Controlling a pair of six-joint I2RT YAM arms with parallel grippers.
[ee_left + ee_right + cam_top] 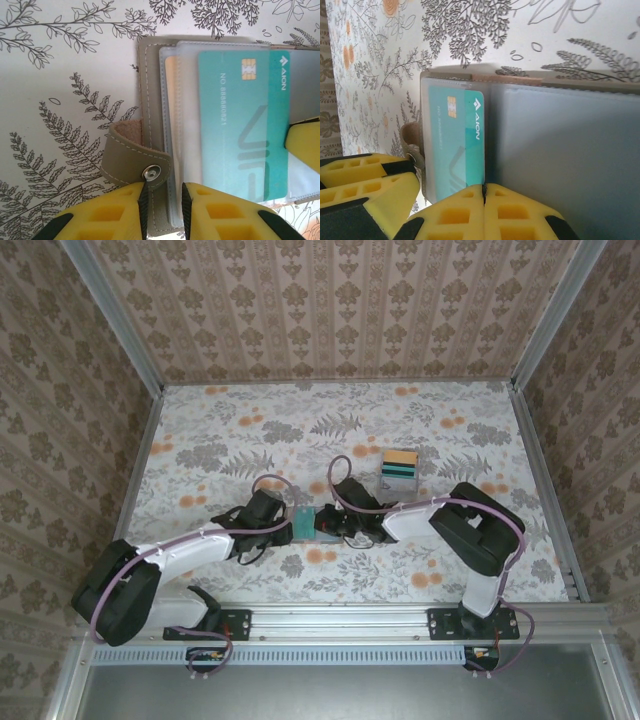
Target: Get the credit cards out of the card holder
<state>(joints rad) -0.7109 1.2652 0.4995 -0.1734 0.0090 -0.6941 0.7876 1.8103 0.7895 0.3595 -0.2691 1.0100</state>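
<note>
Left gripper (162, 207): jaws a narrow gap apart over the card holder (150, 95)'s stitched edge, nothing clearly pinched. Right gripper (484, 200): pads pressed together at the teal credit card (457, 145)'s corner; can't tell if it's nipped. Holder lies open mid-desk (60, 75), between the arms. Card looks light, stiff and slick, snug in a clear sleeve. I'd pinch a short end, slide flat, and pin the floppy holder.
</note>
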